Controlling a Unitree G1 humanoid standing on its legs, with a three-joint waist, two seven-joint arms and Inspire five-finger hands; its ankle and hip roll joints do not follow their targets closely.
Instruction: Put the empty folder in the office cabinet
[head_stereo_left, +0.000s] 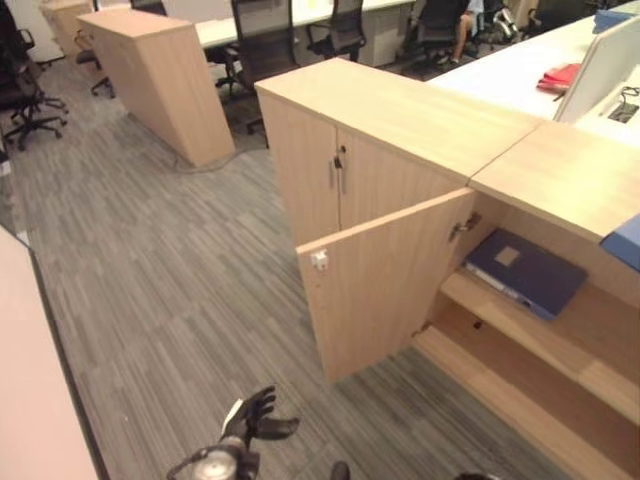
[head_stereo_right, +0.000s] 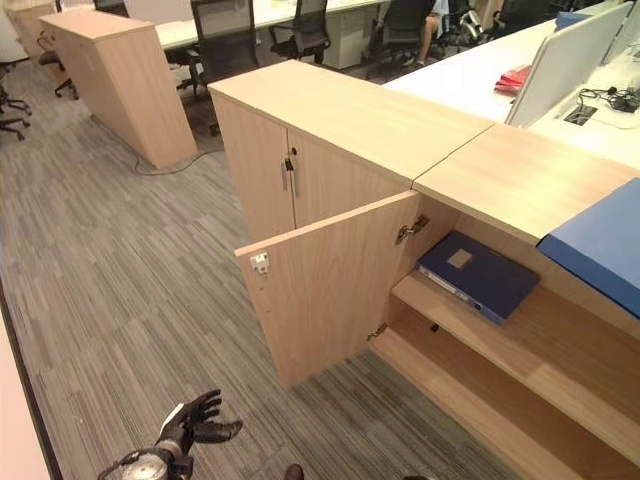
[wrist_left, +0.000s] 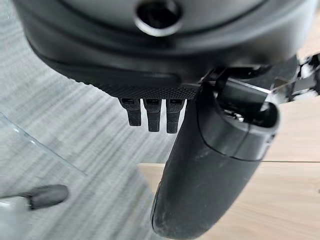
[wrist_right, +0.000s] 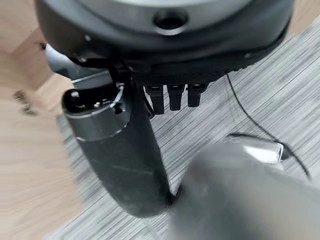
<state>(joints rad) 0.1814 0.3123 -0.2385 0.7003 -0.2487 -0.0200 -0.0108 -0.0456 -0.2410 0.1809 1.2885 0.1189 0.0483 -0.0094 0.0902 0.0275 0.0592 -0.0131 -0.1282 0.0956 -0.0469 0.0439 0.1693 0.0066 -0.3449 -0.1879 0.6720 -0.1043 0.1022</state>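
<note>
Left hand (head_stereo_left: 255, 415): we log it low over the carpet (head_stereo_left: 150, 280), fingers relaxed apart, holding nothing. Cabinet door (head_stereo_left: 375, 290): swung open for access. Dark blue folder (head_stereo_left: 527, 272): flat on the upper shelf (head_stereo_left: 560, 345), evidently delivered. Right hand (wrist_right: 125, 155): empty, fingers straight, mostly cut off.

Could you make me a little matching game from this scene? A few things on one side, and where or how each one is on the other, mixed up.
Things:
1. dark blue folder
2. cabinet door
3. left hand
4. red item

Places or states:
A. swung open
B. low over the carpet, fingers spread, holding nothing
C. lying flat on the cabinet's upper shelf
D. on the white desk behind the cabinet

Pairs: 1-C, 2-A, 3-B, 4-D
</note>
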